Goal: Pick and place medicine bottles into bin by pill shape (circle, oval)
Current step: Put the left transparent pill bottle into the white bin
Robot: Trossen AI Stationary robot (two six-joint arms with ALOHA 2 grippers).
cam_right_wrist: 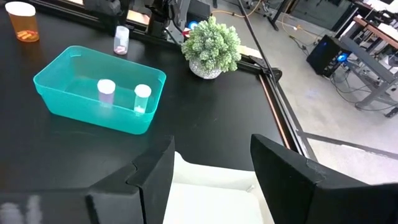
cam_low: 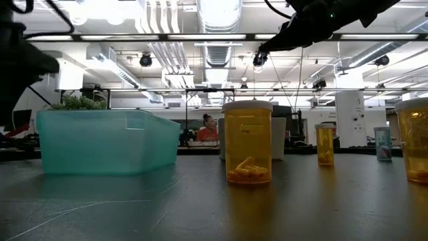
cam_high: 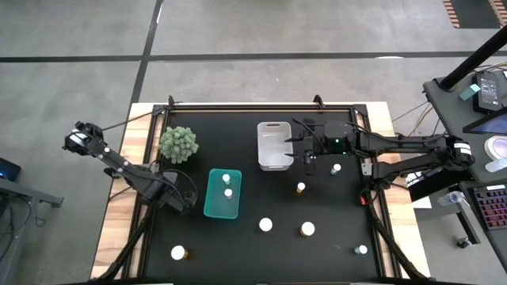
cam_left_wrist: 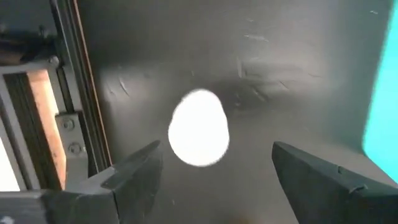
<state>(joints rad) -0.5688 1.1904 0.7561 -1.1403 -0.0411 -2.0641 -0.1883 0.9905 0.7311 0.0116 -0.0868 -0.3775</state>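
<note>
My left gripper (cam_left_wrist: 216, 149) points down at the table's left, just left of the teal bin (cam_high: 223, 193), and is open. A bottle with a round white cap (cam_left_wrist: 199, 127) stands below it, between the fingers and clear of both. The right wrist view shows this small clear bottle (cam_right_wrist: 121, 38) upright beside the bin. Two white-capped bottles (cam_right_wrist: 106, 90) (cam_right_wrist: 142, 96) stand inside the teal bin. My right gripper (cam_right_wrist: 211, 168) is open and holds nothing, hovering at the white bin's (cam_high: 274, 145) right rim. Several more bottles (cam_high: 301, 188) (cam_high: 265, 225) (cam_high: 307, 229) stand on the black mat.
A green bushy plant (cam_high: 177, 144) sits at the far left, behind the teal bin. Bottles also stand near the front edge (cam_high: 179, 253) (cam_high: 361, 249) and by the right arm (cam_high: 337, 169). A metal frame rail (cam_left_wrist: 68, 93) runs close beside my left gripper.
</note>
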